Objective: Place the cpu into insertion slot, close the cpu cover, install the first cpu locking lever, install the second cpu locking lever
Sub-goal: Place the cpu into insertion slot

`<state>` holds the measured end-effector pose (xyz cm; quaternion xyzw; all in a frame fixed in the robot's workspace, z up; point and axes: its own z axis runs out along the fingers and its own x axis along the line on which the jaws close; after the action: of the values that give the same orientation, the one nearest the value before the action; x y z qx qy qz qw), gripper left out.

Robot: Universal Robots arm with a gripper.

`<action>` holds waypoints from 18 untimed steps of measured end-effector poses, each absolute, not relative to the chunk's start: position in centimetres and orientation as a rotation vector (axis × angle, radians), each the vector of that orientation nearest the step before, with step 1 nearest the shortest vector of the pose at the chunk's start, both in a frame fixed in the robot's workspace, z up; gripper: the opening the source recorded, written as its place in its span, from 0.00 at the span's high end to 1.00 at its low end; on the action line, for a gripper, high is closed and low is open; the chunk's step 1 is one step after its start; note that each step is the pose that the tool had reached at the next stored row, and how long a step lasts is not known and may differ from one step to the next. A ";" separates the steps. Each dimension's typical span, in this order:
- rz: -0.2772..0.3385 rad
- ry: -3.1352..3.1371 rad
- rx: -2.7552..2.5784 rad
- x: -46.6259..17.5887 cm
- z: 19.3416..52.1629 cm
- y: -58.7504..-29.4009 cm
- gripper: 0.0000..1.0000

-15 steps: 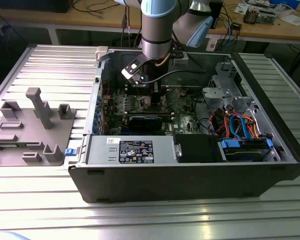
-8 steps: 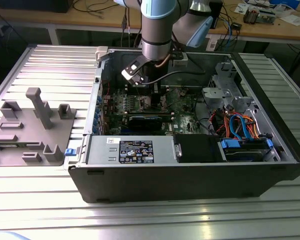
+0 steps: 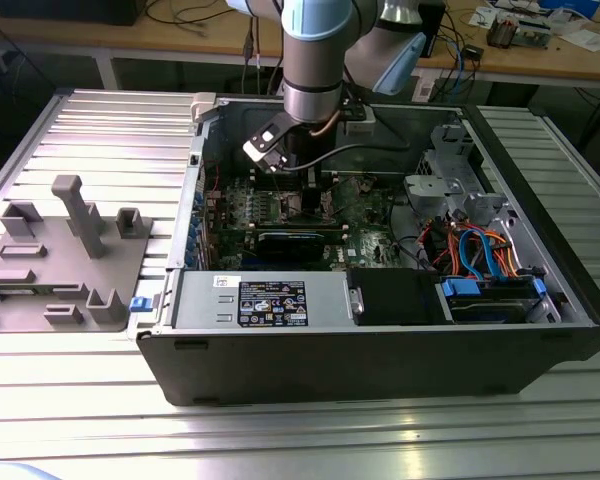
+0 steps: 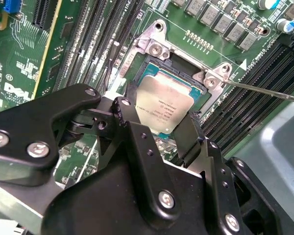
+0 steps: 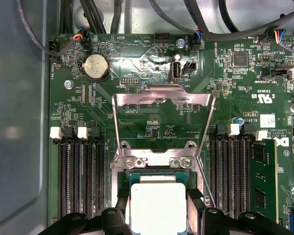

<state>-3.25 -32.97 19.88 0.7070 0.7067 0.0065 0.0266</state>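
While the claw (image 4: 159, 122) pinched the cpu (image 4: 164, 103) right at the insertion slot (image 4: 149, 66), around 11 o'clock inside the pc case (image 3: 380, 360) in the exterior view, the cpu cover (image 5: 161, 94) stood open and the levers (image 4: 264, 90) looked unlatched.

One chip (image 5: 159, 208) is counted, one socket (image 4: 154, 49), one raised cover (image 5: 162, 98), two screws (image 5: 130, 161) at its hinge, one coin battery (image 5: 96, 67), four white clips (image 5: 55, 132), one memory stick (image 5: 264, 176), one computer case (image 3: 380, 370), one grey tray (image 3: 40, 280).
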 end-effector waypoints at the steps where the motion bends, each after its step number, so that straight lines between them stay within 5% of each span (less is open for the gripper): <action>1: 0.020 2.183 2.185 -3.2 19.8 -33.0 0.46; 12: 0.024 2.185 2.186 -3.2 19.7 -33.0 0.46; 18: 0.023 2.184 2.186 -3.2 19.7 -33.0 0.32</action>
<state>-3.24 -32.97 19.72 0.7070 0.7067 0.0075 0.0257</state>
